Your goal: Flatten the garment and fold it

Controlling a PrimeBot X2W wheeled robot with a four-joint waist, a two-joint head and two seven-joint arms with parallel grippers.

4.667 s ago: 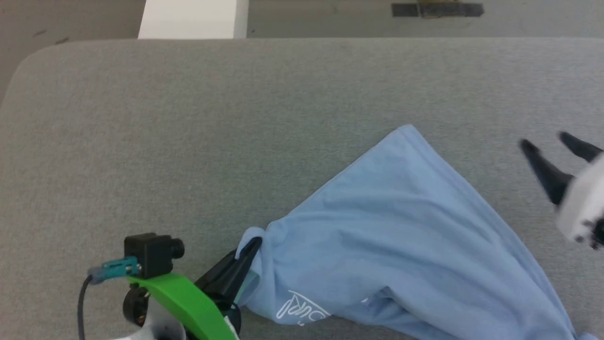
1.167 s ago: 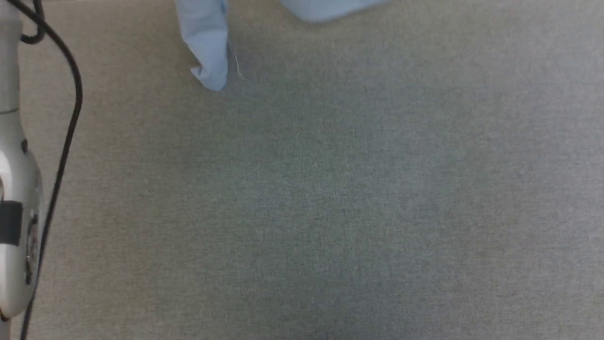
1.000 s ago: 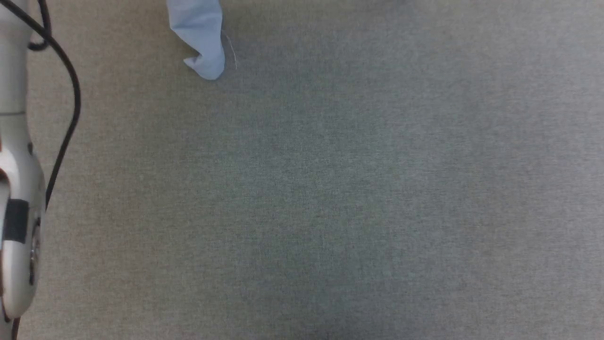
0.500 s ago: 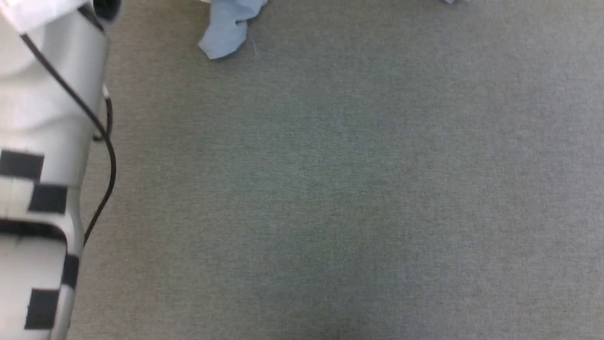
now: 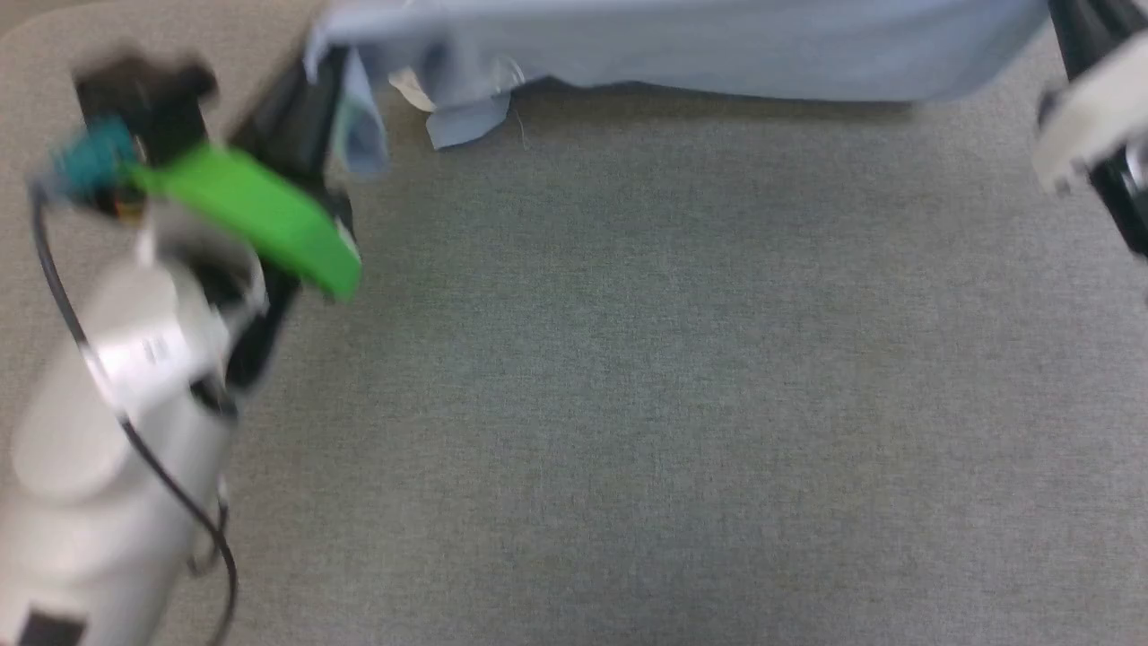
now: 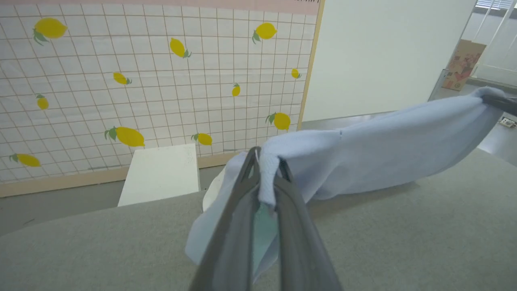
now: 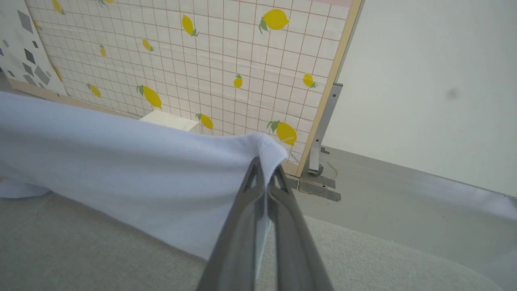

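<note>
Light-blue shirt (image 5: 717, 49) stretched above grey table (image 5: 628, 404), left hand (image 6: 267, 159) and right hand (image 7: 264, 165) each clenched on an end. Earlier head view caught dangling tip; now whole span.

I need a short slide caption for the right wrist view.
Right gripper pinching the light blue garment above the grey surface.

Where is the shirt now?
In the head view the shirt spans the top edge, over the grey table, pinched at its left end by the left gripper and at its right end by the right gripper.
</note>
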